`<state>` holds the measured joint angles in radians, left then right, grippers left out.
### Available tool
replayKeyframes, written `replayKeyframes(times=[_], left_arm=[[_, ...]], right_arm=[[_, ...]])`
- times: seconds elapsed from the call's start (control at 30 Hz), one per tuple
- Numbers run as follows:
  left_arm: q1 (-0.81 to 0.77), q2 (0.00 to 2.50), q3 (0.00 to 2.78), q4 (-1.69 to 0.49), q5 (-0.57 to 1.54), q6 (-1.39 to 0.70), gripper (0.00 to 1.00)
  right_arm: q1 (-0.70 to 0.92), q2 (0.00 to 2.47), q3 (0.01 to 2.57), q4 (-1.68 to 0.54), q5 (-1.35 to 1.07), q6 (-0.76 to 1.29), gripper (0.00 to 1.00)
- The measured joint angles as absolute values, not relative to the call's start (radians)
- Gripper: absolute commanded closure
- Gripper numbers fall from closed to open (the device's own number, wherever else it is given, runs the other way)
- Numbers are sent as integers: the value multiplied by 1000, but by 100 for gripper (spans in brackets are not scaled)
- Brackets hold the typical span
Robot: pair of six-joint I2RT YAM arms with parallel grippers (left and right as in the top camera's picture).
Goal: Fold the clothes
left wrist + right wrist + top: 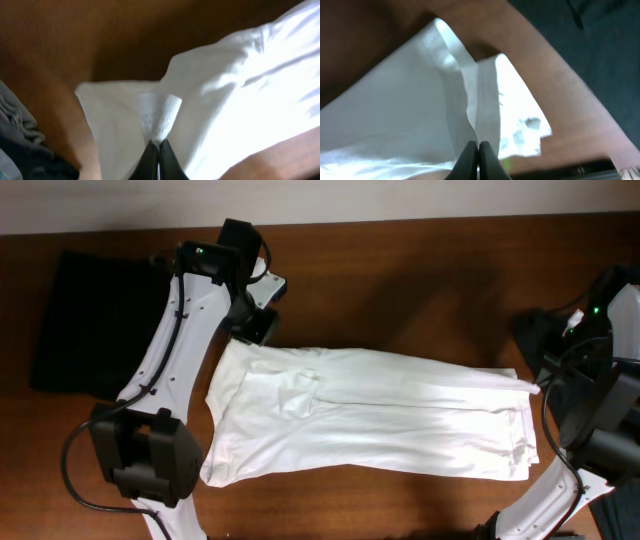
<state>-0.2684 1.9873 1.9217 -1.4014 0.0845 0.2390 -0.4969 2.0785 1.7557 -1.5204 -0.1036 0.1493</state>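
The white T-shirt (400, 415) is held up by its far edge over the middle of the brown tabletop (400, 270). It is already folded into 1 long strip that runs from side to side. Its sides look tucked in, so the first fold seems done.

The left hand (159, 143) is closed and pinches a small bit of white cloth at the far left corner of the strip. The right hand (478, 145) is closed too and nips the layered edge at the right end. So both hands hold the shirt, 1 at each end.

The strip is still long. I think it needs at least 1 more fold, end over end, to make a small neat square. There is a little bump of bunched cloth near the left part that may need smoothing.

A black garment (85, 320) lies on the tabletop at the far left, apart from the shirt. I cannot tell if it is folded. Another dark garment (535, 330) shows by the right arm, partly hidden, and it looks loose. So only part of the job is done: 1 shirt is partly folded and the dark clothes seem left to do.
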Motion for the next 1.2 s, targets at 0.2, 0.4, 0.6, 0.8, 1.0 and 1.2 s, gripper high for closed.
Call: replayKeyframes(times=[0.2,0.4,0.6,0.8,1.0,1.2], left_arm=[[-265,1987,1922,-1610,65,239,100],[-232,1987,1868,-1672,82,239,99],[-229,1982,1562,-1554,133,239,99],[-229,1982,1463,-1559,150,232,96],[-229,1982,1463,-1554,152,218,62],[-229,1982,1462,-1476,159,217,62]], right_arm=[[-497,2078,1756,-1605,-2,178,96],[-497,2078,1756,-1628,23,185,96],[-497,2069,1609,-1542,11,185,96],[-497,2069,1475,-1539,83,214,91],[-497,2069,1474,-1493,105,238,33],[-508,2069,1527,-1434,-120,122,36]])
